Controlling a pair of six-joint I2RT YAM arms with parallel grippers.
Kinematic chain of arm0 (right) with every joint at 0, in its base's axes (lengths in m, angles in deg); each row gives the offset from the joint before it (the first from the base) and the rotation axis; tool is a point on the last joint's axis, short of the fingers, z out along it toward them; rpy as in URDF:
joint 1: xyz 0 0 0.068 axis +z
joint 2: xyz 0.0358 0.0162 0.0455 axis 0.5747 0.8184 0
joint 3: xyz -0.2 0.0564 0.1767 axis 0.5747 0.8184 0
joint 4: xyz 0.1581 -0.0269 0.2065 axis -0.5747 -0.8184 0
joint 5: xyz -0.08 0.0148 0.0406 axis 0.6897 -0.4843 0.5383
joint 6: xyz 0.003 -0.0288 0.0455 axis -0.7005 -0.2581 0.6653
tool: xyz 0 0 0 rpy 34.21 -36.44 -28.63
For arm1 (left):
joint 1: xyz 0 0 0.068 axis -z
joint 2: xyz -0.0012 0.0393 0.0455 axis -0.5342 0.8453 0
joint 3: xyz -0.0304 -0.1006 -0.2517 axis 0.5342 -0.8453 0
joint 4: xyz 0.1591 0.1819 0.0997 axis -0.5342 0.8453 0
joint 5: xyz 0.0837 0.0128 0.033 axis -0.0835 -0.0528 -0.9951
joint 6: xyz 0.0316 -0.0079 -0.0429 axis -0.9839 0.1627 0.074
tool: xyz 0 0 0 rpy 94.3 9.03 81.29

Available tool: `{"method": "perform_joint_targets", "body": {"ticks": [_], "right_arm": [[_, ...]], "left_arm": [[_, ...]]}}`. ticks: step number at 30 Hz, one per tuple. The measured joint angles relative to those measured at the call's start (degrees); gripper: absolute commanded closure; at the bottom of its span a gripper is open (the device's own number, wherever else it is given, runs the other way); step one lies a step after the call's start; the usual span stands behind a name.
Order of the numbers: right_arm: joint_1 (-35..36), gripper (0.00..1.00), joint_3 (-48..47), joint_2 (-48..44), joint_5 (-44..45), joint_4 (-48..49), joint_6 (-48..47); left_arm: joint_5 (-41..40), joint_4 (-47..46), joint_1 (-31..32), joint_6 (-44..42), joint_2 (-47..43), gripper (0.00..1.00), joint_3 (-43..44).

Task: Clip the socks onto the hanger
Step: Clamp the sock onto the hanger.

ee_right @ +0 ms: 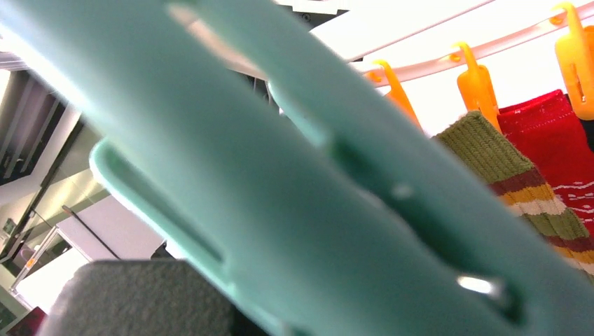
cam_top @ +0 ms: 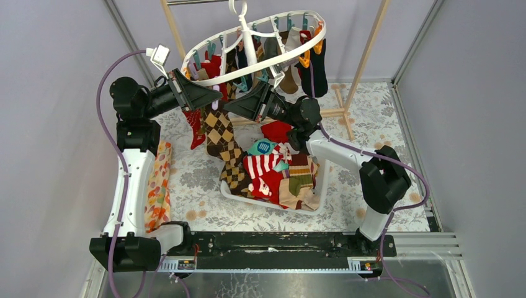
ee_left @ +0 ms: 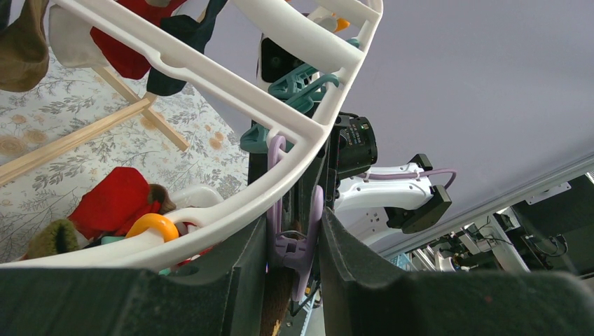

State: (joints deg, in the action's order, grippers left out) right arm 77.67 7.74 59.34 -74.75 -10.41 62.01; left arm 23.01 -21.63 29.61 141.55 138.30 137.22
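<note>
The white oval hanger [cam_top: 231, 79] hangs at the back, with several socks clipped on, among them a dark one [cam_top: 313, 71]. My left gripper [cam_top: 211, 96] is at its near-left rim. In the left wrist view it [ee_left: 294, 231] is shut on a purple clip [ee_left: 302, 245] under the rim [ee_left: 231, 210], with brown sock fabric [ee_left: 280, 301] in the clip. The brown argyle sock [cam_top: 220, 133] hangs below. My right gripper [cam_top: 239, 104] faces it from the right. A teal clip [ee_right: 315, 210] fills the right wrist view and hides the jaws; only one pad [ee_right: 119, 297] shows.
A white basket [cam_top: 322, 186] on the table holds a pile of socks, a red-white striped one [cam_top: 263, 162] on top. An orange floral cloth [cam_top: 158, 186] lies at left. A wooden pole frame [cam_top: 366, 56] stands behind. Orange clips [ee_right: 476, 84] hold an olive striped sock [ee_right: 518, 182].
</note>
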Motion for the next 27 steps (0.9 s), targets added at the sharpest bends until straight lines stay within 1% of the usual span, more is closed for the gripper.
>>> {"method": "perform_joint_targets", "body": {"ticks": [2, 4, 5, 6, 9, 11, 16, 17, 19, 20, 22, 25, 27], "right_arm": [[0.00, 1.00, 0.00, -0.02, 0.22, -0.35, -0.15], [0.00, 1.00, 0.00, -0.09, 0.48, -0.98, -0.39], [0.00, 1.00, 0.00, -0.15, 0.70, -1.31, -0.63], [0.00, 1.00, 0.00, -0.22, 0.90, -1.64, -0.85], [-0.02, 1.00, 0.00, -0.55, 1.51, -2.49, -1.44], [-0.02, 1.00, 0.00, -0.79, 1.68, -2.54, -1.68], [-0.04, 1.00, 0.11, -1.60, 2.43, -3.41, -2.29], [-0.07, 0.99, 0.24, -1.86, 2.69, -3.72, -2.49], [-0.09, 0.91, 0.68, -2.64, 3.19, -4.72, -3.02], [-0.11, 0.84, 1.05, -3.10, 3.41, -5.14, -3.30], [-0.17, 0.69, 2.32, -4.31, 4.00, -6.01, -3.96], [-0.33, 0.38, 4.92, -6.14, 5.35, -6.95, -5.38], [-0.42, 0.32, 6.95, -7.63, 6.40, -8.79, -6.88]], "left_arm": [[0.00, 0.00, 0.00, -0.02, 0.00, 0.75, 0.00], [0.00, 0.00, 0.00, -0.02, 0.00, 0.66, 0.00], [0.00, 0.02, 0.00, -0.07, 0.00, 0.54, 0.00], [0.00, 0.02, 0.00, -0.22, 0.00, 0.49, 0.00], [0.87, 0.48, 0.00, -1.07, -0.02, 0.38, 0.02], [1.11, 0.83, 0.00, -1.77, -0.02, 0.22, 0.07], [1.51, 2.91, 0.00, -3.65, -0.26, 0.03, 0.72], [1.51, 3.58, 0.00, -3.96, -0.35, 0.01, 0.98], [1.46, 5.11, 0.00, -5.25, -0.68, 0.01, 1.49], [1.38, 6.34, 0.00, -6.10, -0.90, 0.01, 1.92], [1.07, 8.94, 0.00, -8.00, -1.31, 0.01, 2.89], [0.48, 15.74, 0.00, -12.81, -1.44, 0.01, 5.90], [0.37, 21.42, -0.02, -16.90, -1.22, 0.01, 8.50]]}}
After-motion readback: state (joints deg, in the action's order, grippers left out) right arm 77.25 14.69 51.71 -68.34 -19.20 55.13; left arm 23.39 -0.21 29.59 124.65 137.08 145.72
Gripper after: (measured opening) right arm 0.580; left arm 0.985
